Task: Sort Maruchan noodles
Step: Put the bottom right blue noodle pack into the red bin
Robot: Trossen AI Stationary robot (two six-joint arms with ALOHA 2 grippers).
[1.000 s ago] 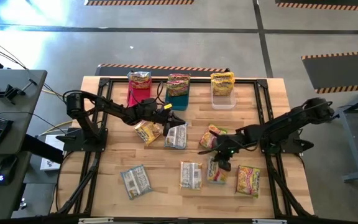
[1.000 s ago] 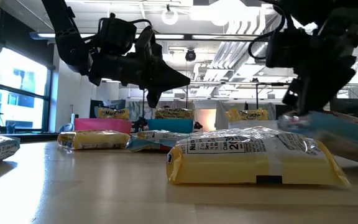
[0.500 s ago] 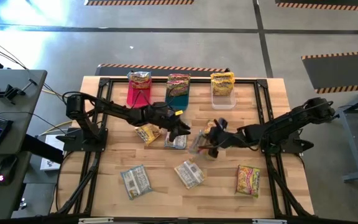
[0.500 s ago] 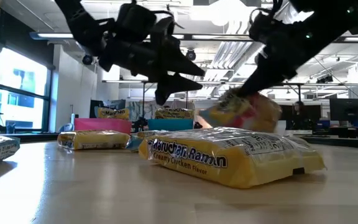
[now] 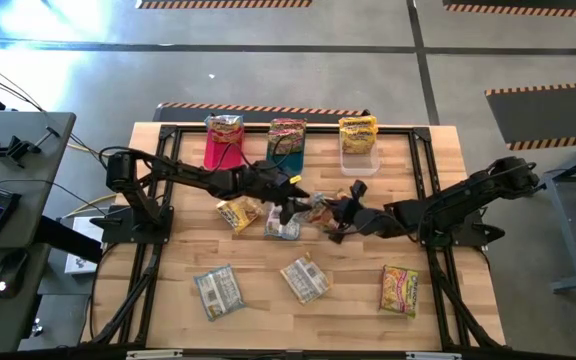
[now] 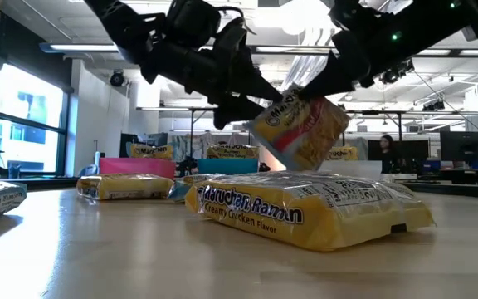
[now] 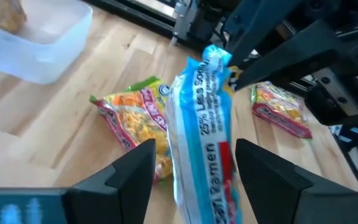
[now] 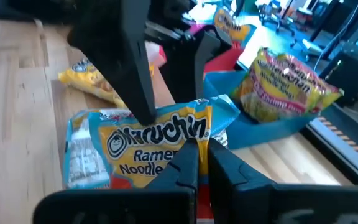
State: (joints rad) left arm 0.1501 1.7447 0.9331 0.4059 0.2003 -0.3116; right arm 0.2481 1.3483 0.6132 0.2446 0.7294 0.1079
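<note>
A blue-and-yellow Maruchan noodles packet [image 8: 142, 146] hangs in the air over the middle of the table, with my right gripper [image 8: 197, 149] shut on it. My left gripper [image 7: 194, 149] is open, one finger on either side of the same packet [image 7: 201, 130], with a gap showing on both sides. Several other noodle packets lie flat on the table, among them a yellow one [image 5: 238, 212], a silvery one [image 5: 218, 290] and an orange-red one [image 5: 400, 288]. My right gripper pinches the packet's edge [image 8: 185, 127] between its two fingers. The fingers come slanting down from the table's right side. The packet [image 6: 297, 124] hangs tilted below them, lifted clear of the table.
A pink bin [image 5: 220, 155], a blue bin [image 5: 286, 160] and a clear bin [image 5: 360, 162] stand in a row at the far edge, each with packets in it. A yellow packet [image 6: 305, 208] lies close to the low camera. Black frame rails run along the table's sides.
My right gripper has lifted the packet off the table's near part and carried it up and toward the far left, to my left gripper. My left gripper has opened and gone toward the right, around the packet. A yellow packet near the front has turned about.
</note>
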